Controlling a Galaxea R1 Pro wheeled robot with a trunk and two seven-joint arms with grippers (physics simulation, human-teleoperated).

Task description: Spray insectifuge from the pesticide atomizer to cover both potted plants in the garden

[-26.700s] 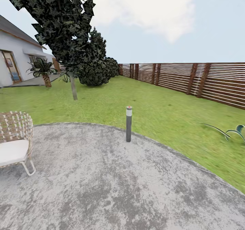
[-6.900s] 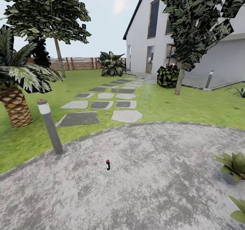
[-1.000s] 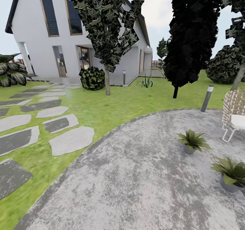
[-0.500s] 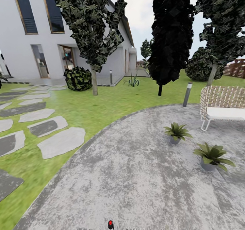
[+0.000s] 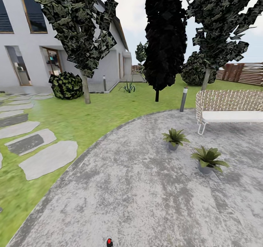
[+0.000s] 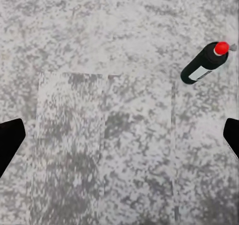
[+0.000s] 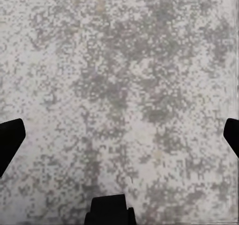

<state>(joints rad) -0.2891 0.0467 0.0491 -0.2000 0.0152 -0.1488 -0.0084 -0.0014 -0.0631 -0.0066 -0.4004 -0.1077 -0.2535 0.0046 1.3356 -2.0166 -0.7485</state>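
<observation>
Cam panned right; potted plants [image 5: 174, 138], atomizer [image 5: 109, 242] slid left.

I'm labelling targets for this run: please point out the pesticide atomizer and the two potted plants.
pesticide atomizer [image 6: 204, 63]: left wrist view, on the dark bottle body below the red top.
nearer potted plant [image 5: 208, 157]: head view, on its leaves.
farther potted plant [image 5: 174, 136]: head view, on its leaves.

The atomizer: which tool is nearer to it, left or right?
Left. The atomizer stands on the paving just beyond the open left tool, off to one side. Under the right tool lies bare paving.
</observation>
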